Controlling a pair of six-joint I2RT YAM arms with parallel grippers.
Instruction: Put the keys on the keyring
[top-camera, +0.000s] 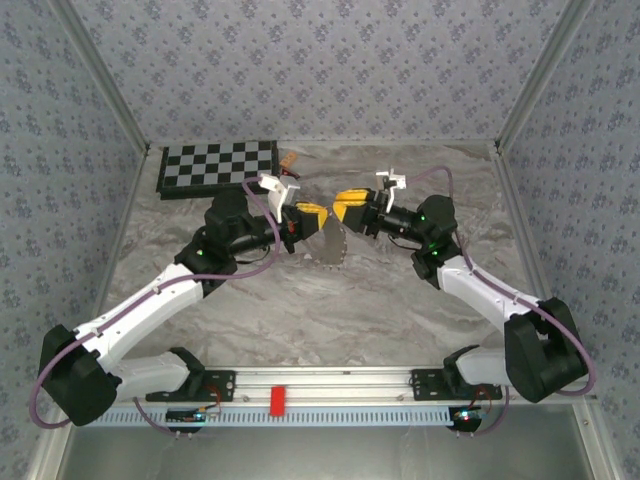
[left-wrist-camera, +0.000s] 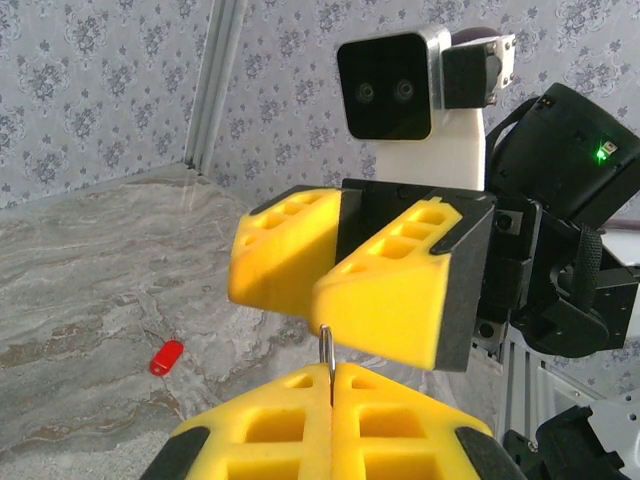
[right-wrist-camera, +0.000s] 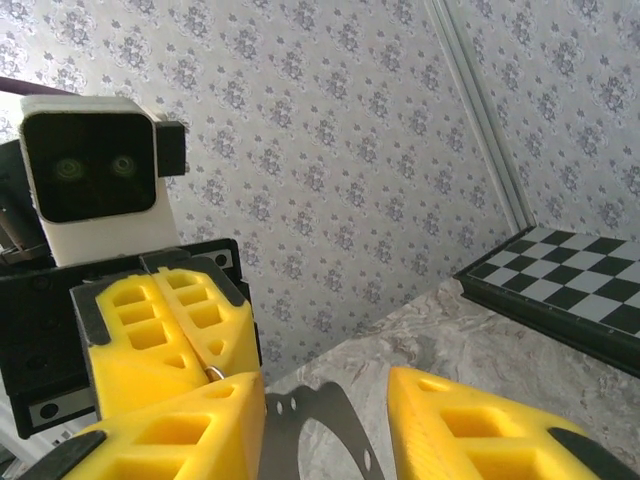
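Between the pressed-together fingertips of the left gripper (left-wrist-camera: 332, 385), a thin silvery piece, judged to be the keyring (left-wrist-camera: 326, 345), is pinched and projects beyond the pads; directly opposite the left gripper, the right gripper (right-wrist-camera: 325, 385) faces it tip to tip, fingers spread, a grey metal plate between them. The key (left-wrist-camera: 167, 357) lies loose on the table (left-wrist-camera: 80, 260), below and well left of the left gripper in its wrist view. Judgement: ring secured; key neither picked up nor threaded; most of the task is left. The left wrist view supplies the key's position; the right wrist view supplies the spread of the right fingers and a small loop of metal at the left gripper's tips; the top view supplies the chessboard (top-camera: 218, 167) behind the left gripper.
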